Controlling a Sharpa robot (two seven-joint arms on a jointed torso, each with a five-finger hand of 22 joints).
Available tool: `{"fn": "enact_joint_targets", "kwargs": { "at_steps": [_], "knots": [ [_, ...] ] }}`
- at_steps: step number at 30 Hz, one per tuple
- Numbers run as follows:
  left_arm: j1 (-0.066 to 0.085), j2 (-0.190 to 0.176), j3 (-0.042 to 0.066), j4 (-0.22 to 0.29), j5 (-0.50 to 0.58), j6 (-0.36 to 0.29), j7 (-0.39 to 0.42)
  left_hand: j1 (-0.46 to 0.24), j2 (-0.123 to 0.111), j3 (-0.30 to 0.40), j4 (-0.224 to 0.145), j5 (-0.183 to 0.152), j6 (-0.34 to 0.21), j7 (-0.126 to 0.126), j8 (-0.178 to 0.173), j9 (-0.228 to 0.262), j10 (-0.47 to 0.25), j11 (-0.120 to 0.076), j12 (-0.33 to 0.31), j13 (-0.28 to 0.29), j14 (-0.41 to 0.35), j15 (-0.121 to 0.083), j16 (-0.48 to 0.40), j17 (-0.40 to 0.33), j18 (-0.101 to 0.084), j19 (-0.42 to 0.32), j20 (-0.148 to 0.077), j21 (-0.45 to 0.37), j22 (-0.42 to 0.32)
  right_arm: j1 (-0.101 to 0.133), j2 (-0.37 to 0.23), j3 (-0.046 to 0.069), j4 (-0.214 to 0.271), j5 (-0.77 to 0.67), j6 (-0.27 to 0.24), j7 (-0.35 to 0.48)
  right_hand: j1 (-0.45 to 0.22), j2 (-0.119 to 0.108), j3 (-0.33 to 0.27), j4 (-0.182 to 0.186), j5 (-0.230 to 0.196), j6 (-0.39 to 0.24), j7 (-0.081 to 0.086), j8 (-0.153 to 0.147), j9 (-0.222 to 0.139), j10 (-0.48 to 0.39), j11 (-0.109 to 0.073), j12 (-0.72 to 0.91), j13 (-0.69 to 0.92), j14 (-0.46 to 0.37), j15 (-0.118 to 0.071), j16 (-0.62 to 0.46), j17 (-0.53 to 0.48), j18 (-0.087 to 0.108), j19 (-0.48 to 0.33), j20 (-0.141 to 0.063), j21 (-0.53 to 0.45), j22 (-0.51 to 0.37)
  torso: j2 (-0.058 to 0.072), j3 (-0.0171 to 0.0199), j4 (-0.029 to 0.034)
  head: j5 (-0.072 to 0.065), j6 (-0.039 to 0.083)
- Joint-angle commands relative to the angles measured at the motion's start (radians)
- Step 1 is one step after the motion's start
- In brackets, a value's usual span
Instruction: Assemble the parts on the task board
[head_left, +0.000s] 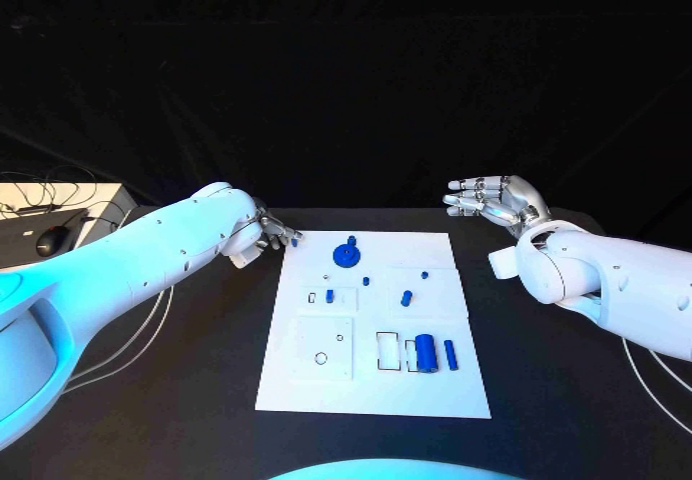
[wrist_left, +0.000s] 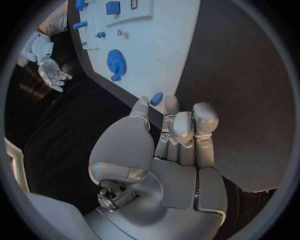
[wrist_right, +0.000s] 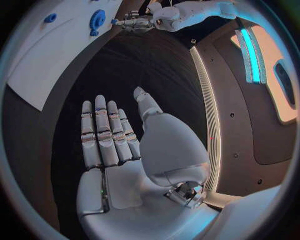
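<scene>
The white task board (head_left: 375, 385) lies in the middle of the black table. A blue gear (head_left: 348, 254) stands near its far edge, with small blue pegs (head_left: 408, 297) around the middle. A thick blue cylinder (head_left: 426, 352) and a thinner one (head_left: 450, 354) lie nearer me. My left hand (head_left: 264, 238) is at the board's far left corner and holds nothing; a small blue part (wrist_left: 156, 98) lies at its fingertips, on the board's edge (wrist_left: 134, 95). My right hand (head_left: 495, 200) hovers beyond the board's far right corner, fingers straight and side by side, holding nothing.
A white box with cables and a mouse (head_left: 55, 238) sits at the far left, off the table. The board has outlined recesses (head_left: 326, 347) on its near left half. Bare black table (head_left: 562, 400) surrounds the board.
</scene>
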Motion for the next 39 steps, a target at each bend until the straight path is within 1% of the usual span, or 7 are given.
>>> {"fn": "enact_joint_targets", "kwargs": {
  "at_steps": [1, 7, 13, 18, 25, 34, 39],
  "knots": [
    [0.002, 0.002, 0.0, 0.0, 0.01, 0.007, 0.015, -0.007, -0.002, 0.001, 0.006, 0.003, -0.001, -0.007, 0.004, 0.001, 0.002, -0.003, 0.001, 0.002, 0.008, -0.001, 0.002, 0.001, 0.0, 0.006, 0.0, 0.005, 0.001, 0.001, 0.001, 0.001, 0.001, -0.005, 0.005, 0.006, 0.006, 0.004, -0.001, -0.001, 0.004, -0.004, 0.005, -0.003, 0.0, -0.003, 0.0, 0.003, -0.002, -0.004, 0.001, -0.004, -0.001, -0.006, -0.008, 0.001, -0.002, 0.0, 0.0, 0.0003, 0.0004, -0.001, -0.001],
    [0.002, 0.002, 0.0, 0.0, 0.016, 0.005, 0.018, 0.007, 0.013, 0.014, 0.003, 0.005, 0.0, -0.007, 0.003, 0.008, 0.003, -0.004, 0.0, 0.003, 0.008, -0.002, 0.004, 0.003, 0.0, 0.006, 0.0, 0.006, 0.003, 0.001, 0.002, 0.001, -0.001, -0.005, 0.006, 0.006, 0.006, 0.004, -0.001, -0.001, 0.004, -0.004, 0.005, -0.003, 0.0, -0.003, 0.0, 0.003, -0.002, -0.004, 0.001, -0.004, -0.001, -0.006, -0.008, 0.001, -0.002, 0.0, -0.001, 0.0006, 0.0, 0.0, 0.0],
    [0.002, 0.002, 0.0, -0.001, 0.033, 0.008, 0.03, 0.046, 0.055, 0.059, -0.023, 0.004, 0.001, -0.011, 0.0, 0.013, 0.002, -0.007, -0.004, 0.003, 0.006, -0.004, 0.004, 0.005, -0.003, 0.005, -0.002, 0.007, 0.005, 0.001, 0.004, 0.001, -0.003, -0.005, 0.007, 0.005, 0.006, 0.005, 0.0, -0.001, 0.005, -0.003, 0.005, -0.003, 0.0, -0.002, 0.0, 0.002, -0.002, -0.003, 0.0, -0.004, -0.001, -0.006, -0.008, 0.001, -0.002, 0.0, 0.0, 0.001, -0.0001, 0.0, -0.001],
    [0.002, 0.003, 0.0, -0.001, 0.039, 0.016, 0.038, 0.055, 0.06, 0.113, -0.042, 0.004, 0.003, -0.014, -0.007, 0.013, 0.001, -0.009, -0.009, 0.003, 0.004, -0.006, 0.006, 0.008, -0.007, 0.003, -0.006, 0.006, 0.007, 0.001, 0.007, 0.001, -0.005, -0.005, 0.009, 0.005, 0.006, 0.006, 0.0, -0.001, 0.005, -0.003, 0.005, -0.003, 0.0, -0.002, 0.0, 0.002, -0.002, -0.003, 0.0, -0.004, -0.001, -0.006, -0.008, 0.001, -0.002, 0.0, 0.0, 0.0012, -0.0001, 0.0, -0.002],
    [0.002, 0.003, 0.0, -0.002, 0.047, 0.025, 0.044, 0.038, 0.042, 0.207, -0.056, 0.004, 0.007, -0.017, -0.014, 0.017, 0.003, -0.01, -0.014, 0.006, 0.003, -0.007, 0.007, 0.011, -0.011, 0.003, -0.01, 0.008, 0.013, 0.001, 0.009, 0.001, -0.007, -0.005, 0.01, 0.004, 0.006, 0.006, 0.0, -0.001, 0.005, -0.003, 0.005, -0.003, 0.0, -0.002, 0.0, 0.002, -0.002, -0.003, 0.0, -0.004, -0.001, -0.006, -0.008, 0.001, -0.002, 0.0, 0.0, 0.0014, 0.0, -0.001, -0.004],
    [0.002, 0.004, 0.0, -0.002, 0.053, 0.031, 0.048, 0.028, 0.032, 0.308, -0.075, 0.003, 0.011, -0.022, -0.018, 0.02, 0.005, -0.014, -0.019, 0.007, 0.004, -0.01, 0.011, 0.017, -0.015, 0.003, -0.014, 0.01, 0.017, 0.001, 0.01, 0.001, -0.009, -0.005, 0.011, 0.004, 0.006, 0.006, 0.0, -0.001, 0.005, -0.003, 0.005, -0.003, 0.0, -0.002, 0.0, 0.002, -0.002, -0.003, 0.0, -0.004, -0.001, -0.006, -0.008, 0.001, -0.002, 0.0, 0.0, 0.0007, 0.0, -0.002, -0.004],
    [0.002, 0.002, 0.0, -0.002, 0.054, 0.027, 0.049, 0.003, 0.013, 0.431, -0.101, 0.004, 0.02, -0.031, -0.007, 0.037, 0.011, -0.02, -0.026, 0.004, 0.007, -0.015, 0.015, 0.024, -0.017, 0.006, -0.018, 0.012, 0.02, 0.001, 0.011, 0.001, -0.01, -0.005, 0.012, 0.004, 0.006, 0.006, 0.0, -0.001, 0.005, -0.003, 0.005, -0.003, 0.0, -0.002, 0.0, 0.002, -0.002, -0.003, 0.0, -0.004, -0.001, -0.006, -0.008, 0.001, -0.002, 0.0, 0.0, 0.0005, 0.0003, -0.003, -0.004]
  ]
}}
